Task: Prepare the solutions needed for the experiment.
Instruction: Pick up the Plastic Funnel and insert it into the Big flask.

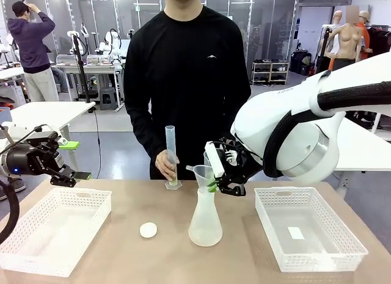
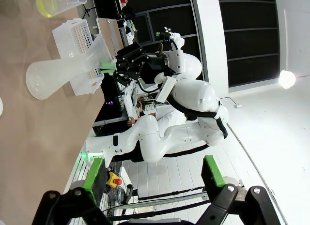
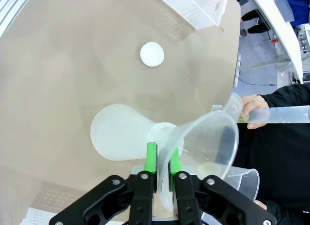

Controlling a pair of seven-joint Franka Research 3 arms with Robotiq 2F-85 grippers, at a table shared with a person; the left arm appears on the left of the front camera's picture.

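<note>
A translucent conical flask (image 1: 204,220) stands mid-table with a clear funnel (image 1: 199,172) tilted in its neck. My right gripper (image 1: 213,182) reaches in from the right at the neck. In the right wrist view its green pads (image 3: 151,158) stand slightly apart, with the funnel (image 3: 208,140) wall between them over the flask (image 3: 121,133). The person's hand holds a tall measuring cylinder (image 1: 170,151) upright behind the flask, with a little pale yellow-green solution (image 1: 173,182) at its bottom. My left gripper (image 1: 74,160) hovers open and empty over the left basket; it is wide open in its own view (image 2: 154,172).
A white basket (image 1: 36,247) lies at the left and another (image 1: 342,247) at the right with a small white piece inside. A round white cap (image 1: 148,229) lies left of the flask. A clear beaker (image 3: 242,179) shows beside the funnel, near the person's other hand.
</note>
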